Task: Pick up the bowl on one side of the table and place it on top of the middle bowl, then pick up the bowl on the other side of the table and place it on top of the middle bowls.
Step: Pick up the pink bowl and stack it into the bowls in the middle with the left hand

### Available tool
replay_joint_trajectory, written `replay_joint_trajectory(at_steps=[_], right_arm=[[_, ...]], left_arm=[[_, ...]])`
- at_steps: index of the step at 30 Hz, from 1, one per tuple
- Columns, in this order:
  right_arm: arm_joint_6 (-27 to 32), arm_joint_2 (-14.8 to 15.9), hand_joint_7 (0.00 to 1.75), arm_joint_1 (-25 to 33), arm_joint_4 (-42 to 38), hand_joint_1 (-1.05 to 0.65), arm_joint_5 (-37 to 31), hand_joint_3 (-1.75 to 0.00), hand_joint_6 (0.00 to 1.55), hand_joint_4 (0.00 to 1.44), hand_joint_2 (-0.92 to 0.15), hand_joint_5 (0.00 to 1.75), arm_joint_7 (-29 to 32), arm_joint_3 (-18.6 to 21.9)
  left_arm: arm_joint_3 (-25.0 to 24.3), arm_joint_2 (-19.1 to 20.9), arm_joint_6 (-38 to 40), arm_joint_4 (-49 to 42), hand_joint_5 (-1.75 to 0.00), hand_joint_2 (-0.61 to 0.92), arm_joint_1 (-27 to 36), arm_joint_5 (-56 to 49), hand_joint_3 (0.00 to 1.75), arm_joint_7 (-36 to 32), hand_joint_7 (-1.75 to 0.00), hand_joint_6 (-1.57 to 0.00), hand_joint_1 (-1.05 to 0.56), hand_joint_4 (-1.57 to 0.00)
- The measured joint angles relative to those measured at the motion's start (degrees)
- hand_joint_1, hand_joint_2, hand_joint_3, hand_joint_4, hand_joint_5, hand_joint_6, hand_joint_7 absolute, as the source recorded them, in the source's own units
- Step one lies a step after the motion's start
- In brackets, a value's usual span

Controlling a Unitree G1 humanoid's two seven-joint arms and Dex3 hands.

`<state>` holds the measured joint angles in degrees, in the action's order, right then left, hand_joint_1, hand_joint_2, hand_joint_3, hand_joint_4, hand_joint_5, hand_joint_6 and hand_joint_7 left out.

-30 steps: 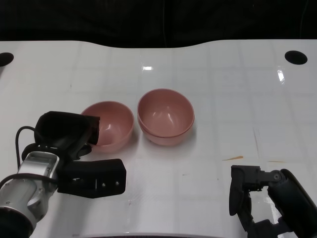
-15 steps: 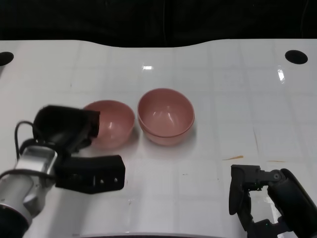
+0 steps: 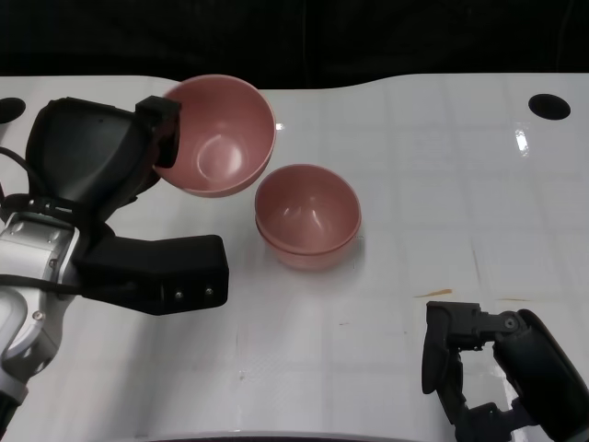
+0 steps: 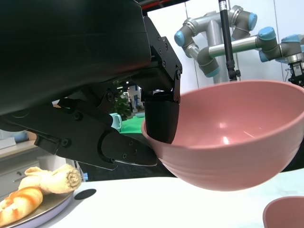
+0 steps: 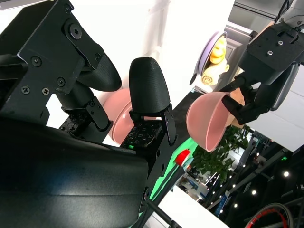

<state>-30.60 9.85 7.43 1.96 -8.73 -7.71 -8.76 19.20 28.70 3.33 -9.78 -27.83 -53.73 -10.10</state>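
In the head view, the left hand (image 3: 101, 170) fills the upper left of the frame and holds a pink bowl (image 3: 219, 136) by its rim, lifted clear of the white table (image 3: 442, 184). The bowl is tilted, with its opening turned toward the camera, and it hangs just up and left of the stack (image 3: 306, 216) of two pink bowls in the middle of the frame. The lifted bowl and the stack are apart.

The left wrist view shows the grip more closely: a black finger (image 4: 161, 116) lies over the rim and inside the bowl (image 4: 232, 135), and the table is below it with a gap. The rim of the stack (image 4: 285, 213) appears in the lower right corner of this view. A plate (image 4: 35, 209) with bread pieces is seen at lower left, and grey arms (image 4: 228, 33) at upper right.

The right hand (image 3: 460, 359) is at the lower right of the head view, low over the table, its fingers apart and holding nothing. The right wrist view confirms this and also shows the lifted bowl (image 5: 209, 121) from the side.
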Motion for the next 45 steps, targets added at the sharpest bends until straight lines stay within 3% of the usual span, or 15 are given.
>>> replay_joint_trajectory(at_steps=[10,19,20,22,23,27,29,31,33,45], right_arm=[[-0.2,-0.1,1.6,-0.2,-0.5,0.0,0.0,-1.7,0.87,1.06,-0.15,1.75,0.0,0.0],[-0.2,-0.1,1.6,-0.2,-0.5,0.01,0.0,-1.71,0.87,1.06,-0.15,1.75,0.0,0.0],[-0.2,-0.1,1.6,-0.2,-0.5,0.01,0.0,-1.7,0.86,1.06,-0.15,1.75,0.0,0.0],[-0.3,-0.1,1.6,-0.2,-0.5,0.0,0.0,-1.7,0.86,1.06,-0.14,1.75,0.0,0.0],[-0.3,-0.1,1.6,-0.2,-0.5,0.0,0.0,-1.71,0.86,1.06,-0.14,1.75,0.0,0.0],[-0.3,-0.1,1.59,-0.2,-0.5,0.02,-0.2,-1.71,0.86,1.06,-0.15,1.75,0.0,0.0],[-0.3,-0.2,1.59,-0.2,-0.5,0.02,-0.2,-1.71,0.86,1.06,-0.15,1.75,0.0,0.0],[-0.3,-0.2,1.59,-0.1,-0.5,0.02,-0.2,-1.71,0.86,1.05,-0.15,1.75,0.0,0.0],[-0.4,-0.2,1.59,-0.2,-0.5,0.02,-0.2,-1.71,0.86,1.05,-0.14,1.75,0.0,-0.1],[-0.4,-0.3,1.59,-0.1,-0.5,0.02,-0.4,-1.72,0.86,1.05,-0.13,1.75,0.0,-0.1]], left_arm=[[-0.7,-0.2,-4.9,2.4,-1.75,0.89,0.0,0.8,0.21,-0.2,-1.75,-0.64,-0.3,-0.9],[0.7,-4.2,-7.3,1.5,-1.75,0.85,-0.2,0.8,0.23,-0.1,-1.74,-0.67,-0.28,-0.88],[0.9,-4.9,-7.1,1.3,-1.75,0.85,-0.3,0.8,0.19,0.4,-1.4,-0.77,-0.3,-0.9],[1.5,-6.5,-6.3,1.1,-1.75,0.85,-0.6,0.9,0.14,1.8,-1.14,-0.86,-0.3,-0.92],[1.9,-7.2,-6.3,0.4,-1.75,0.85,-1.0,1.0,0.11,2.0,-0.93,-0.94,-0.3,-0.93],[3.3,-9.9,-7.5,-3.0,-1.75,0.87,-2.0,1.9,0.07,2.0,-0.7,-1.0,-0.31,-0.92],[3.9,-11.4,-7.6,-5.1,-1.75,0.87,-2.7,2.4,0.09,2.0,-1.01,-0.9,-0.28,-0.91],[4.7,-12.8,-7.3,-7.5,-1.75,0.85,-3.7,2.4,0.06,2.0,-0.78,-0.96,-0.27,-0.91],[5.5,-13.9,-7.1,-10.1,-1.75,0.86,-4.8,2.3,0.06,1.8,-0.69,-0.98,-0.26,-0.92],[6.1,-15.4,-7.0,-14.8,-1.75,0.88,-6.7,2.8,0.07,0.5,-0.61,-1.0,-0.25,-0.92]])
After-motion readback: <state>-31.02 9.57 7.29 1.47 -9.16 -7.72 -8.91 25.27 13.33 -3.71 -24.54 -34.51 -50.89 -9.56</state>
